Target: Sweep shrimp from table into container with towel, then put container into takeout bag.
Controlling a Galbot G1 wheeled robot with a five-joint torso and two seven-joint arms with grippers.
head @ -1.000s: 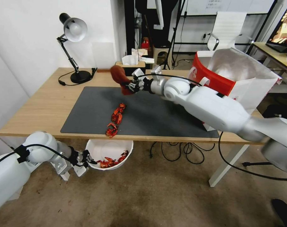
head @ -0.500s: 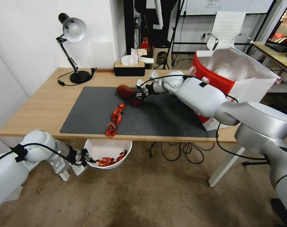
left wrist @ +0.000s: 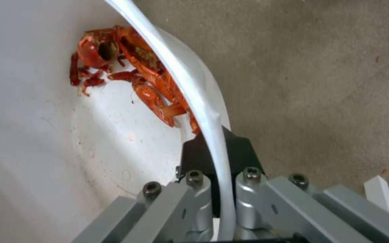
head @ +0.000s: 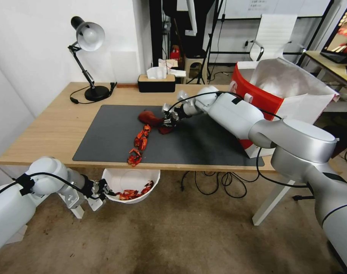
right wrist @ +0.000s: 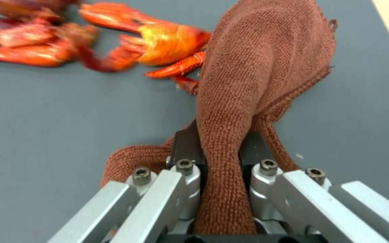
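my right gripper (head: 168, 118) has come down from above the far side of the mat (head: 203, 140) and now sits low on it, clenched on the towel (head: 152, 118), which a second ago hung in the air and is now spread on the grey surface. in my right wrist view the towel (right wrist: 257, 84) is pinched between my fingers (right wrist: 183, 175) and its bunched front touches the nearest shrimp (right wrist: 167, 40). that tells me the lowering is done and i am placed behind the far end of the line of shrimp (head: 139, 141), which runs across the mat toward the near edge of the table (head: 47, 129). my left gripper (head: 98, 189) holds steady below that edge, clamped on the rim of the container (head: 130, 176); in my left wrist view the white rim (left wrist: 203, 111) passes between the fingers, and some shrimp (left wrist: 127, 67) already lie inside against the wall. so part of the sweeping looks finished, and i judge the rest of the row is ready for another pull toward the tub. the takeout bag (head: 291, 95) stands open on the table to my right, well apart from the container, not yet used.
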